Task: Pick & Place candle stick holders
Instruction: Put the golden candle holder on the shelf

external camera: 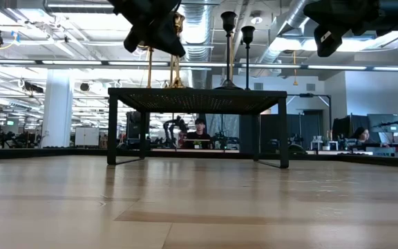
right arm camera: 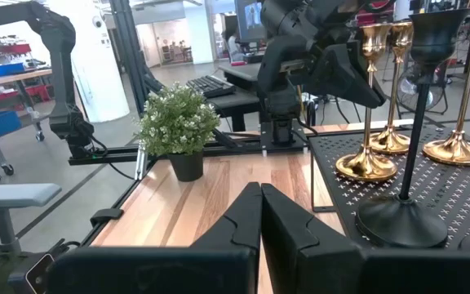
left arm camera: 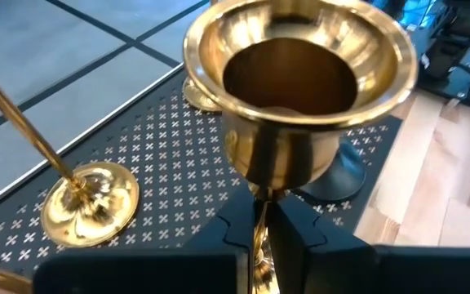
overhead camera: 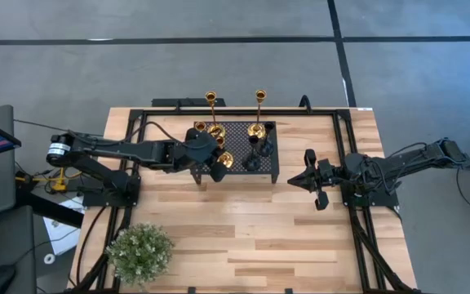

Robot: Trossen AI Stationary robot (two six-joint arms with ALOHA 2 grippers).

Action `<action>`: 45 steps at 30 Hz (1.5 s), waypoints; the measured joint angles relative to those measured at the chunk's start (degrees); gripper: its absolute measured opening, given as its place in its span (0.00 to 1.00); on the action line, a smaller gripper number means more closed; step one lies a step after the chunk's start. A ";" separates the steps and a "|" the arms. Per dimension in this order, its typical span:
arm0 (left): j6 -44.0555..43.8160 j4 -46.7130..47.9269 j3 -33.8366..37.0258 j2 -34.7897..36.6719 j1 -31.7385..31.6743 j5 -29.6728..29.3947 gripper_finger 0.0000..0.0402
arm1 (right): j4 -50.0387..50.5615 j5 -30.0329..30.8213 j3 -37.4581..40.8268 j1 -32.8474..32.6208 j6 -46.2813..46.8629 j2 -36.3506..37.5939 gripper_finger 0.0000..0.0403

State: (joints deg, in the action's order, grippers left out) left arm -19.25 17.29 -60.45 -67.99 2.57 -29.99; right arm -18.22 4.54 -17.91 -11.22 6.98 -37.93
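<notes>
1. Candle stick holders are gathered on the black perforated stand at the far middle of the desk; two tall slim gold ones rise at its far edge, with short gold and black ones among them.
2. My left claw hangs over the stand's near-left part, fingers pinched on the thin stem of a short gold holder.
3. From my left wrist, that holder's wide cup fills the view just above my fingers, with the perforated top below it.
4. Beside it on the stand I see the round gold base of a tall holder, its slim rod slanting away.
5. My right claw is closed on nothing and hovers above the desk just right of the stand, pointing toward it.
6. From my right wrist, a black holder stands nearest on the stand, with gold ones behind it.
7. A potted plant sits at the near-left corner of the desk, well apart from the stand.
</notes>
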 joint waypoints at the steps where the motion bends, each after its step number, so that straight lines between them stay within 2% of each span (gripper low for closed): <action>1: 0.00 -0.47 0.00 -0.02 0.00 0.01 0.04 | 0.00 0.00 0.00 0.00 -0.01 0.00 0.00; 19: 0.98 -2.64 -0.13 -2.58 -0.35 0.13 0.05 | -0.20 0.00 0.00 0.00 0.00 0.01 0.00; 28: 1.00 -5.32 0.09 -2.99 -0.35 0.25 0.14 | 0.04 0.00 0.00 0.00 0.00 0.01 0.00; 39: 1.56 -5.43 0.09 -2.99 -0.25 0.67 0.18 | 1.48 0.00 -0.01 0.00 0.16 0.00 0.00; 45: 2.82 -5.51 0.09 -2.97 -0.24 1.30 0.24 | 1.97 0.00 0.00 0.00 0.16 0.02 0.00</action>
State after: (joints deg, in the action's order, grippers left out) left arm -16.43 11.78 -60.36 -70.96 2.33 -28.69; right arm -16.25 4.54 -17.91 -11.22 7.14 -37.92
